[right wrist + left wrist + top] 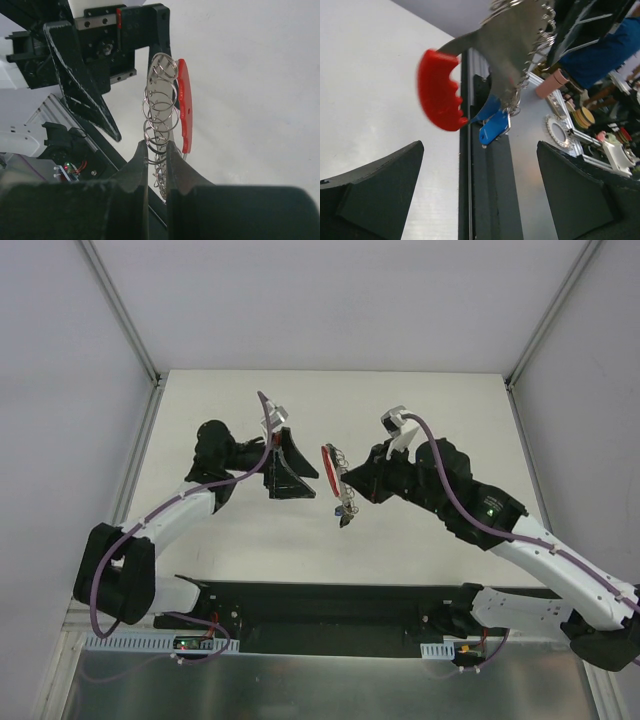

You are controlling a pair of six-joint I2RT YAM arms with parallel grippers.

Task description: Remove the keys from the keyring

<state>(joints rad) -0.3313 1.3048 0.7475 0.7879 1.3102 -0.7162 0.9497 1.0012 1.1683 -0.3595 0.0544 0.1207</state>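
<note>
My right gripper [352, 488] [156, 150] is shut on the keyring [160, 107], a chain of several thin silvery wire rings, and holds it in the air above the table. The bright red tag [327, 468] [183, 110] [440, 90] lies along the rings. A flat grey toothed metal piece [512, 45] and small blue-capped keys [495, 127] [347, 510] hang with the bunch. My left gripper [312, 483] [480, 145] is open and empty, just left of the tag, with its fingers [380, 192] pointing at it. Both left fingers show in the right wrist view [80, 85].
The white table [420, 410] has raised metal frame rails at its left and right edges. A black base rail [320, 600] runs along the near edge between the arm bases. In the left wrist view a cluttered area [590, 125] lies beyond the table edge.
</note>
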